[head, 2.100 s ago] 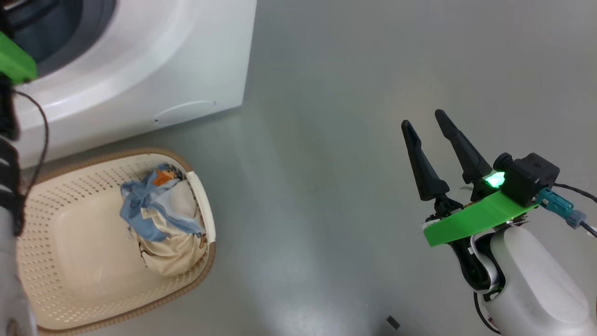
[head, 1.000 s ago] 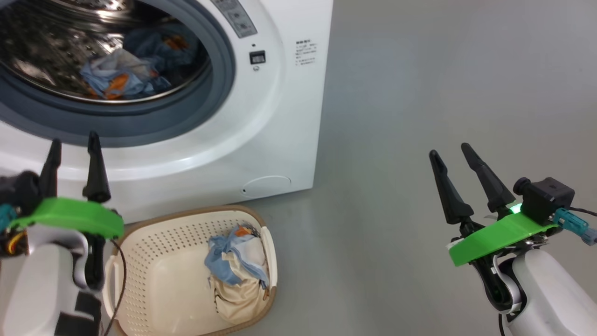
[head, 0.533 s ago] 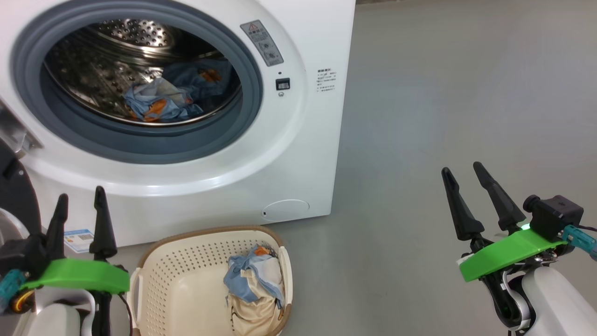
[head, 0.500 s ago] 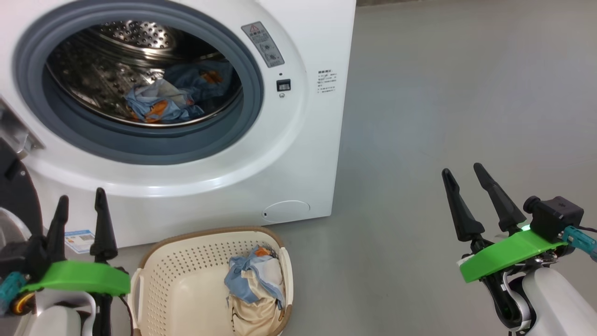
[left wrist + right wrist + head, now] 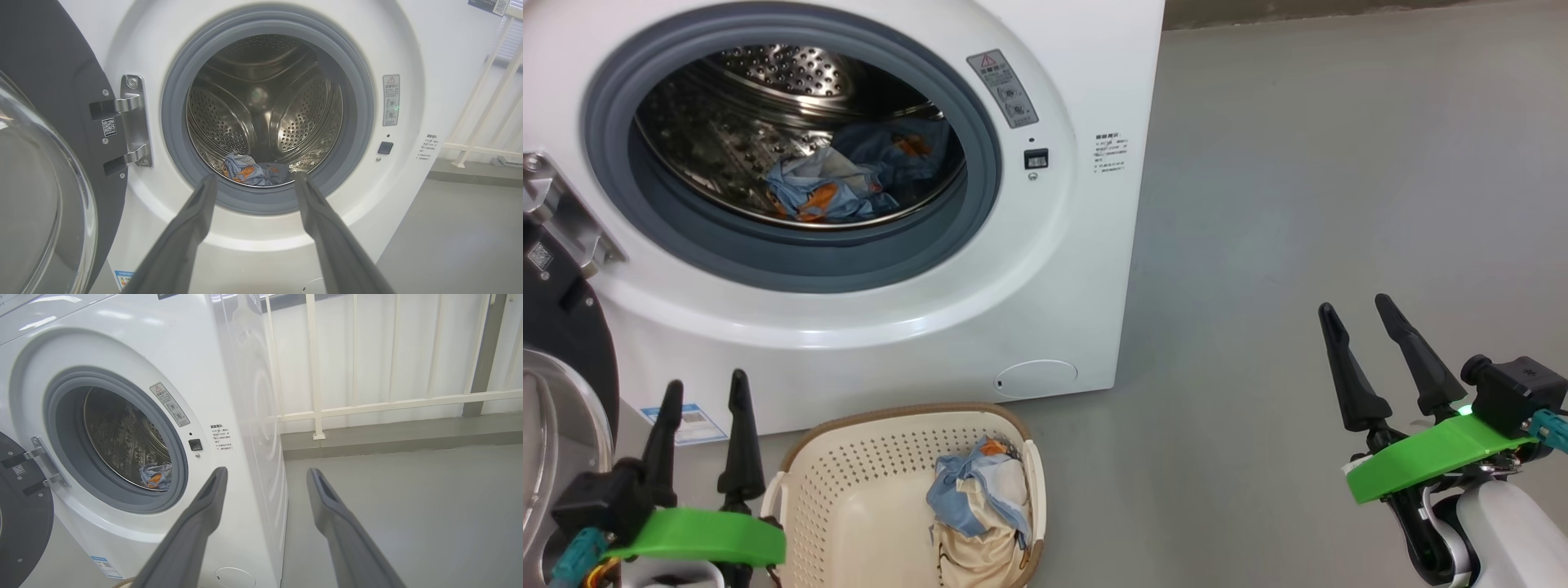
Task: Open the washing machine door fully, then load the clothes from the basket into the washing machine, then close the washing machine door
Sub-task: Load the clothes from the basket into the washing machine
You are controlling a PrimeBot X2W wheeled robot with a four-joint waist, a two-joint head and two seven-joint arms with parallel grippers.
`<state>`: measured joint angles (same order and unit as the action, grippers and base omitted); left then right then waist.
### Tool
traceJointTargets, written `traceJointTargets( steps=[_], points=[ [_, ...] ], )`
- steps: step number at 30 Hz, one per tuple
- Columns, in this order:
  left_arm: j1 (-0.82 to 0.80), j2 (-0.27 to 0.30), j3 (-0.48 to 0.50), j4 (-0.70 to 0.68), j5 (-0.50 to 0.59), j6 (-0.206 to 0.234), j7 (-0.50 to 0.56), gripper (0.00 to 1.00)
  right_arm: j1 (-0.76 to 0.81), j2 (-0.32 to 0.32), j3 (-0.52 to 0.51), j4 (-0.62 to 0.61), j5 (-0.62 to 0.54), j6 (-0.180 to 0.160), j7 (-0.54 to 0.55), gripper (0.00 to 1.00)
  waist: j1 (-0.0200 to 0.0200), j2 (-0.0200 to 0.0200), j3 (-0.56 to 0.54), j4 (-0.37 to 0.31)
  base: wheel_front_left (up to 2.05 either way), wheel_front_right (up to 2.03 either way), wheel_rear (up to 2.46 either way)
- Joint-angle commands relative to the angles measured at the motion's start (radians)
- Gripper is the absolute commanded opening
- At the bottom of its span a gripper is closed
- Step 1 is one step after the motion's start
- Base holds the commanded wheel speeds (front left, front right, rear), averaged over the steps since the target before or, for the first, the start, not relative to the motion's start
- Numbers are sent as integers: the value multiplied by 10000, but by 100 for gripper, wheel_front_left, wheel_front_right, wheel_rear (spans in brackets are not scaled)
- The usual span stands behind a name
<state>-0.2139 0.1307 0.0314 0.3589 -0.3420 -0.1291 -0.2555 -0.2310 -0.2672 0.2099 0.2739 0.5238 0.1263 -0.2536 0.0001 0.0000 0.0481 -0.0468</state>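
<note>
Grey floor [image 5: 1298, 163] bears the washing machine [image 5: 1062, 269], the basket [image 5: 841, 498] just before it

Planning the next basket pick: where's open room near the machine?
Open: grey floor between the washing machine, the basket and the right tool; also the basket's left half. Crowded: lower left, washing machine door, left tool and basket close together.

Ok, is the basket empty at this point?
No, a bundle of blue and cream clothes lies at the right end of the basket.
</note>
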Motion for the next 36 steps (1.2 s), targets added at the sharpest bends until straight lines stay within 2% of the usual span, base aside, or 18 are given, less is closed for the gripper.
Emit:
traceJointTargets(
  steps=[1, 27, 36],
  points=[
    [17, 176, 272, -351, -27, 105, -61, 100, 25, -171, 88, -264, -163, 44, -82, 100, -1, 0, -43, -5, 0, 0, 0],
    [229, 126, -42, -593, -212, 230, 90, 100, -30, -218, 231, -187, -229, 44, -82, 100, -1, 0, 94, -61, 0, 0, 0],
    [-29, 62, -296, -225, -475, 161, 248, 100, -157, -188, 227, -211, -234, 44, -82, 100, -1, 0, 663, -223, 0, 0, 0]
  ],
)
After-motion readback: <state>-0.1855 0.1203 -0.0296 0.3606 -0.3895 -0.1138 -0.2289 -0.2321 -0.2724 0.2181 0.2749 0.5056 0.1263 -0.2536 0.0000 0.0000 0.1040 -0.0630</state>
